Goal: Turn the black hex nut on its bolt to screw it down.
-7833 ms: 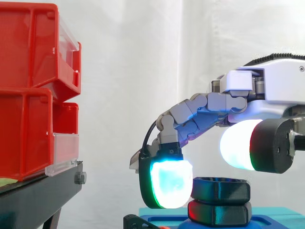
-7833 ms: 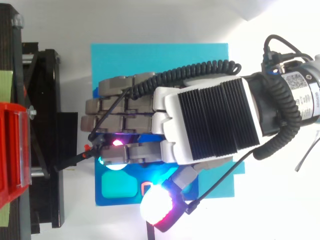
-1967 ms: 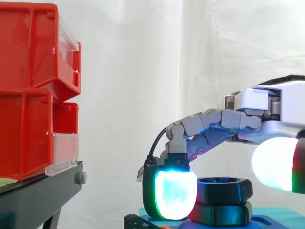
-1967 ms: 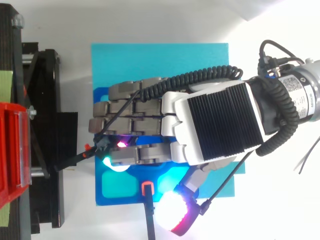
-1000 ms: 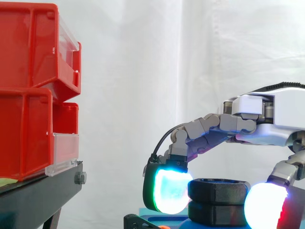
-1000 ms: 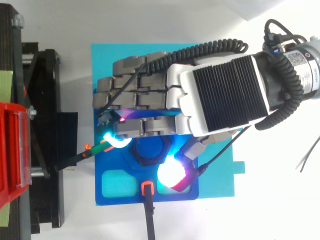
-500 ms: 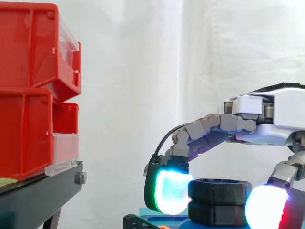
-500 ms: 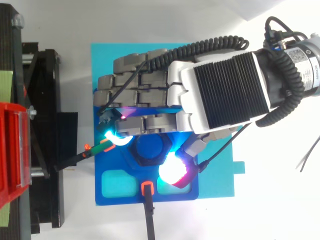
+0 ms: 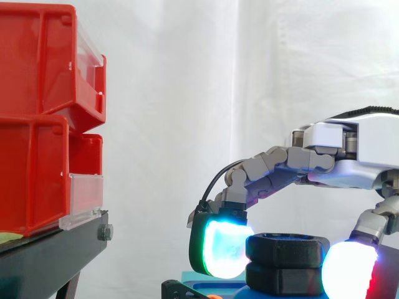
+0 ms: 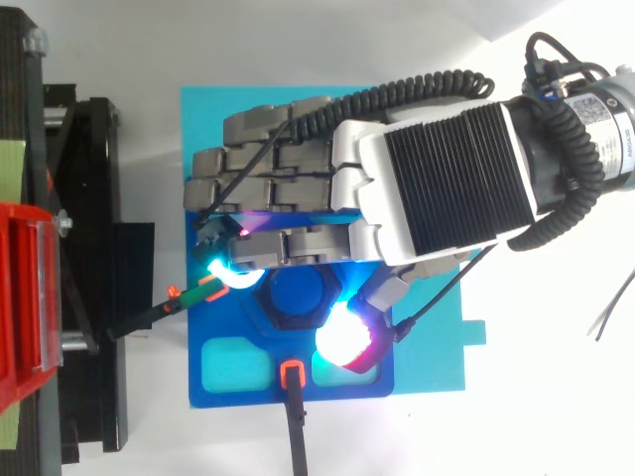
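Because the black hex nut (image 9: 285, 248) sits at the top of its blue bolt (image 10: 296, 288), with a second black hex piece (image 9: 285, 279) stacked right under it, its flats stand free for a sideways grip. That looks like the reason for the hold I'm watching. One glowing fingertip (image 9: 223, 248) presses against the nut's side toward the bins and the thumb's pad (image 9: 346, 271) bears on the opposite side, so the hand (image 10: 446, 178) pinches the nut between them, ready, I'd guess, to twist it.

From the side, the palm hangs roughly level above the nut, facing down. The working finger arches out and drops steeply to its pad, while the thumb reaches down from under the palm. From above, the other fingers lie bent side by side, next to the working one and off the nut.

The bolt stands in a blue fixture (image 10: 228, 367) on a cyan mat (image 10: 298, 109). Well apart, red bins (image 9: 37, 124) rest on a black stand (image 9: 50, 255).
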### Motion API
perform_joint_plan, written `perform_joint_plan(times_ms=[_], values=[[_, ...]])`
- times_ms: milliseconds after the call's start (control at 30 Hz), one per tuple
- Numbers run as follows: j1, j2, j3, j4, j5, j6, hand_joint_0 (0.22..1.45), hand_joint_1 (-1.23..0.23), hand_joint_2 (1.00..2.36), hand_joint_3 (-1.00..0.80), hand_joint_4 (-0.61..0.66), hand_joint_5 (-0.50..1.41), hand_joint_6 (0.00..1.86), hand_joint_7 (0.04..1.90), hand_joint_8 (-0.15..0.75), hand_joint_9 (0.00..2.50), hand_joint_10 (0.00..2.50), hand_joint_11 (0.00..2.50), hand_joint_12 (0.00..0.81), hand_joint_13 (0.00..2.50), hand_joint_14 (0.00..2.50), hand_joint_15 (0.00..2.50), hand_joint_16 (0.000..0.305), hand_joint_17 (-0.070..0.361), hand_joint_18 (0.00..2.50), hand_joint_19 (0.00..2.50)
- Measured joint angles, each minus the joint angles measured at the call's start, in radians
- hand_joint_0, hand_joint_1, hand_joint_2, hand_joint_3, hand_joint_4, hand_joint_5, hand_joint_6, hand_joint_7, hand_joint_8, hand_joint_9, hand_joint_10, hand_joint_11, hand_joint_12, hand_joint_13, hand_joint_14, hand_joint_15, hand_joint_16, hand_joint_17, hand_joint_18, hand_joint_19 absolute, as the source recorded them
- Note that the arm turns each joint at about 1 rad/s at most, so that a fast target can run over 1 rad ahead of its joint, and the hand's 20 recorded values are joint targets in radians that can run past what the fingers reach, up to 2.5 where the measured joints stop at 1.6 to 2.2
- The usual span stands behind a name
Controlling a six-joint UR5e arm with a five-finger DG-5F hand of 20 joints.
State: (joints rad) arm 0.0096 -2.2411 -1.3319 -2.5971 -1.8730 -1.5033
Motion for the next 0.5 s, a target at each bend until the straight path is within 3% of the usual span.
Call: perform_joint_plan(times_ms=[300, 500], values=[[0.002, 0.000, 0.000, 0.000, 0.000, 0.000, 0.48, -0.66, 1.00, -0.50, 0.29, -0.16, 0.65, 0.94, 0.294, 0.49, 0.00, 0.23, 0.366, 0.57, 0.00, 0.13, 0.052, 0.116, 0.55, 0.26], [0.005, 0.000, 0.000, 0.000, 0.000, 0.000, 0.59, -0.68, 1.01, -0.42, 0.25, -0.18, 0.70, 0.89, 0.266, 0.49, 0.01, 0.23, 0.332, 0.57, 0.00, 0.14, 0.045, 0.101, 0.54, 0.28]])
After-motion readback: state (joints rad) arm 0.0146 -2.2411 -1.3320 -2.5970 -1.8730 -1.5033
